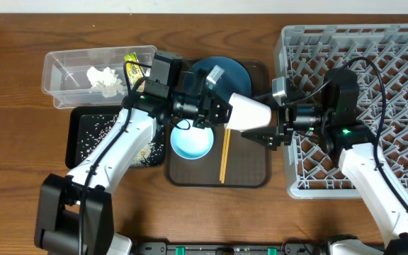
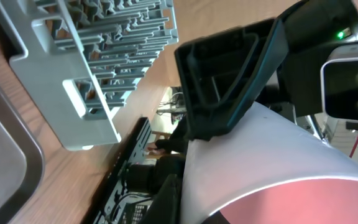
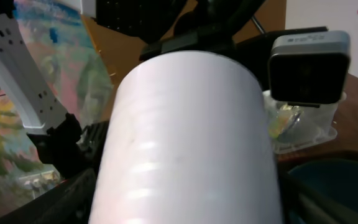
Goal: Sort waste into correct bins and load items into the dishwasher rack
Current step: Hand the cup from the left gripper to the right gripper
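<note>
White cup (image 1: 245,112) pinched in left end effector (image 1: 220,110), right end effector (image 1: 264,122) wide around it.

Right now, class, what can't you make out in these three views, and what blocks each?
Overhead: much of the dark blue plate lies under the left arm and the white cup.
Right wrist: the cup fills the lower middle of the frame, so whether the right gripper touches it is hidden.
Left wrist: the cup runs off the bottom and right edges.
Overhead: the dishwasher rack runs off the right edge.
</note>
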Available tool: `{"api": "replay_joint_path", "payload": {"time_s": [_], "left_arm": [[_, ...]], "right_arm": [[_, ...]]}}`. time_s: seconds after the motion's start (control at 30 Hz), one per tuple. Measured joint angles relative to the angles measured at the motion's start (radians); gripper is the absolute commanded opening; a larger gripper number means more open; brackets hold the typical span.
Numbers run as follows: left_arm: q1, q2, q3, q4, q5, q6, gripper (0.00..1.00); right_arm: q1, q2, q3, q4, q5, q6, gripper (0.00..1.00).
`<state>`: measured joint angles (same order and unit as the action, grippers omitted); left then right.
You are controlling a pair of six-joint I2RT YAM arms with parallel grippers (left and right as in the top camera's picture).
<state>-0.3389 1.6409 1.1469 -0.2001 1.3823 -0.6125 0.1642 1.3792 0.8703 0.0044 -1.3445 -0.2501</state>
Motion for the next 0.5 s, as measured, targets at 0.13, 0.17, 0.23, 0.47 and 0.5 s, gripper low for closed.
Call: {"api": "replay_joint_path", "payload": {"time_s": [0.13, 0.17, 0.23, 0.47, 0.5], "left_arm": [[0.000, 0.000, 0.000, 0.019, 0.000, -0.025, 0.06], [0.000, 0.000, 0.000, 0.019, 0.000, -0.028, 0.06], [0.000, 0.000, 0.000, 0.019, 0.000, -0.038, 0.06], [0.000, 0.000, 0.000, 0.021, -0.001, -0.044, 0.06], [0.000, 0.000, 0.000, 0.021, -0.001, -0.044, 0.06]], "right_arm": [[-0.008, 0.000, 0.000, 0.006, -0.006, -0.001, 0.83], [-0.013, 0.000, 0.000, 0.012, -0.008, -0.001, 0.82], [-0.024, 0.000, 0.000, 0.021, -0.012, -0.004, 0.82], [-0.079, 0.000, 0.000, 0.039, -0.049, -0.008, 0.79], [-0.085, 0.000, 0.000, 0.039, -0.053, -0.008, 0.79]]}}
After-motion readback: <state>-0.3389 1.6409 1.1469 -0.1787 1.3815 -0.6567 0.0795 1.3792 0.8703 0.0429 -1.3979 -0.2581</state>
